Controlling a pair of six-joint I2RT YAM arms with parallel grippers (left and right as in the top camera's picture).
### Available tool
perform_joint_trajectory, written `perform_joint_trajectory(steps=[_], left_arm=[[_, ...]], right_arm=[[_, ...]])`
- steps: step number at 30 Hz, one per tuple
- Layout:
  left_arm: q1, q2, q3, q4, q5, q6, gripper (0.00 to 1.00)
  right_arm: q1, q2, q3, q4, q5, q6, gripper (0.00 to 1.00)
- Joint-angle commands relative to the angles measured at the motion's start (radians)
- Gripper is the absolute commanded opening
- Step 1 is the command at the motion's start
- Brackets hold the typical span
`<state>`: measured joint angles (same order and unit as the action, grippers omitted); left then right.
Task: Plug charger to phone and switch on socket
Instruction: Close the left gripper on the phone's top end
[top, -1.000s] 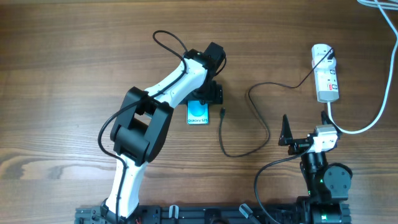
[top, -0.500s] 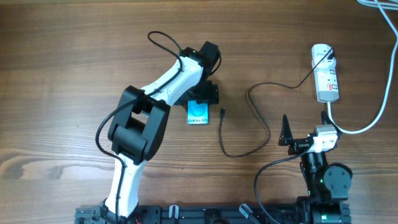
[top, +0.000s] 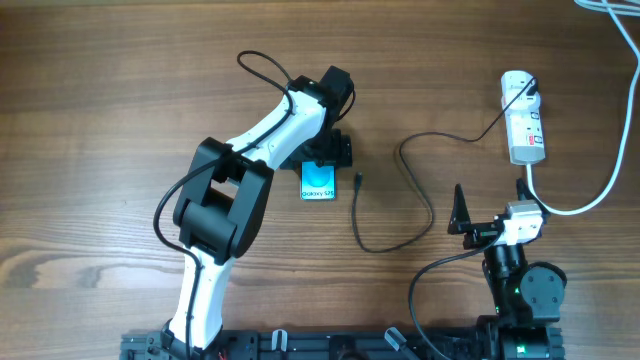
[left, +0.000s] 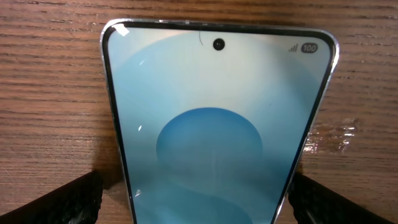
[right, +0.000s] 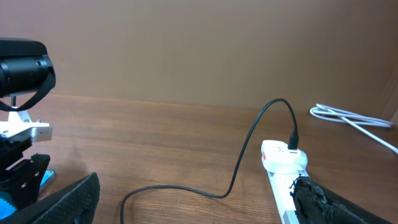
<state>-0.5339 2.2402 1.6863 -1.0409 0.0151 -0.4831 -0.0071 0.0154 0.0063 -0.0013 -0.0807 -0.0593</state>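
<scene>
The phone (top: 318, 182) lies flat mid-table, its cyan screen up and "Galaxy" text at its near end. In the left wrist view the phone (left: 217, 118) fills the frame. My left gripper (top: 328, 152) sits low over the phone's far end, open. Its fingers (left: 205, 205) straddle the phone's two long sides with small gaps. The charger cable (top: 425, 215) runs from its plug in the socket (top: 524, 125) in a loop to the connector tip (top: 357, 181), which lies just right of the phone. My right gripper (top: 492, 205) is open and empty near the front right. The right wrist view shows its fingers (right: 199, 199), the cable (right: 249, 158) and the socket (right: 283, 158).
The socket's thick white cord (top: 600, 190) curves along the right edge and off the top right corner; it also shows in the right wrist view (right: 348, 117). The left arm's white links (top: 260, 140) stretch across the middle left. A brown wall stands behind the table.
The left arm has shifted slightly to the left over the phone's far end, then held still. The right arm, cable and socket have not moved.
</scene>
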Motion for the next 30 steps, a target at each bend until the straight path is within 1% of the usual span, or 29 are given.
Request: perform_joint_trajectory(steps=[1,20,22,26,30], left_arm=[[0.001,0.04,-0.035,0.009,-0.012,0.007,1.0],[-0.015,0.04,-0.035,0.016,-0.018,0.0,1.0],[-0.017,0.04,-0.035,0.014,-0.033,-0.001,1.0],[-0.024,0.04,-0.035,0.006,-0.103,-0.04,1.0],[-0.03,0.04,-0.035,0.006,-0.103,-0.046,1.0]], right_arm=[[0.004,-0.005,-0.001,0.003,0.013,-0.019,1.0],[0.004,-0.005,-0.001,0.003,0.013,-0.019,1.0],[0.004,-0.005,-0.001,0.003,0.013,-0.019,1.0],[0.004,-0.005,-0.001,0.003,0.013,-0.019,1.0],[0.004,-0.005,-0.001,0.003,0.013,-0.019,1.0]])
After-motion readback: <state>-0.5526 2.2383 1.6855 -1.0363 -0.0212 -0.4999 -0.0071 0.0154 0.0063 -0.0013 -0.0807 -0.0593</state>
